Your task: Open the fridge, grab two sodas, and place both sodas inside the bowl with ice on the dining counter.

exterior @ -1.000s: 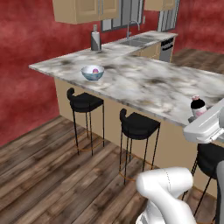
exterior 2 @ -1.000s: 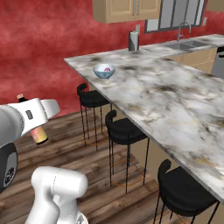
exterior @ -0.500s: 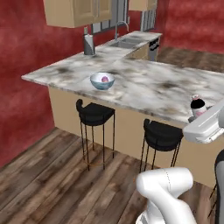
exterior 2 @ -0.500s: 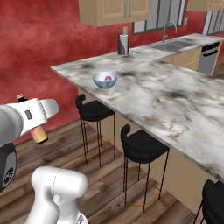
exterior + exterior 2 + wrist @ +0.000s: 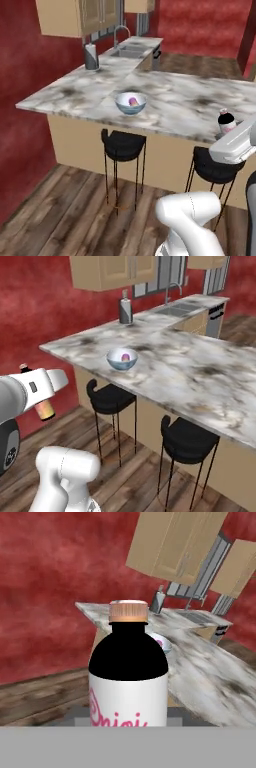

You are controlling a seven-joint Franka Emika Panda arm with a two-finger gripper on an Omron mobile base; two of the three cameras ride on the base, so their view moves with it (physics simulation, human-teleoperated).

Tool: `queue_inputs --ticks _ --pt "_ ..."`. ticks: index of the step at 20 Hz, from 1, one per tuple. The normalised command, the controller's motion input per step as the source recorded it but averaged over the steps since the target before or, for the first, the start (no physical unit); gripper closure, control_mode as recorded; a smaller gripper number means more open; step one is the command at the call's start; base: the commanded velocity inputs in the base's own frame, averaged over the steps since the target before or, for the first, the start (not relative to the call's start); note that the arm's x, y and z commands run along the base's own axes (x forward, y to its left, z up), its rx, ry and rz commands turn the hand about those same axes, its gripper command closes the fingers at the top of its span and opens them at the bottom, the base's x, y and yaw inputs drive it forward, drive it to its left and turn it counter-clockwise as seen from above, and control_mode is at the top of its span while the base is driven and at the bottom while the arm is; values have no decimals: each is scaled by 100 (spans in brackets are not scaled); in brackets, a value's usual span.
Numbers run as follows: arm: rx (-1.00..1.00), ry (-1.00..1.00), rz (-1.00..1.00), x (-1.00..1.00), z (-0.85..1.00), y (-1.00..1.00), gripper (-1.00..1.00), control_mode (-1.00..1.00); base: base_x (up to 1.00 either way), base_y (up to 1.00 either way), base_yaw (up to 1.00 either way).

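Marbled grey-white slab first: the dining counter (image 5: 175, 107) runs across the middle of both base views, tan base below, red wall behind. Under its near edge we see black bar stools (image 5: 124, 145), one below the bowl and more to the right. Far end has a sink (image 5: 181, 308) and a grey canister (image 5: 91, 56) on the adjoining worktop. On the slab, near its left end and close to the near edge, sits the bowl (image 5: 131, 103), pale blue, with something pink-purple in it (image 5: 125, 358); we take that for the first soda, though it is too small to be sure. Smallest: the gripper (image 5: 44, 404), well short of the counter and off to the side, pinching the bottle (image 5: 128, 674), fingers pressed against its body; dark shoulder, orange cap, white label with pink script. In the left base view the bottle (image 5: 226, 123) sits just in front of the white hand. We judge this is the carry of the second soda toward the bowl, fridge part done. Next move needs the base closer, then a reach over the stool and the near edge, bottle lowered into the bowl beside what already lies there, and only then let go; the tall bottle may tip over the rim.
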Motion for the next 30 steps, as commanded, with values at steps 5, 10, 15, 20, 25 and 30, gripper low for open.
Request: queue_inputs --ticks 5,10,15,20,25,30 --pt "0 0 0 0 0 0 100 100 61 87 -38" --pt "0 0 0 0 0 0 100 100 67 75 -39" --pt "0 0 0 0 0 0 100 100 77 62 -40" --pt "0 0 0 0 0 0 100 100 94 23 -36" --pt "0 0 0 0 0 0 100 100 91 9 -33" --pt "0 0 0 0 0 0 100 100 94 14 -31"
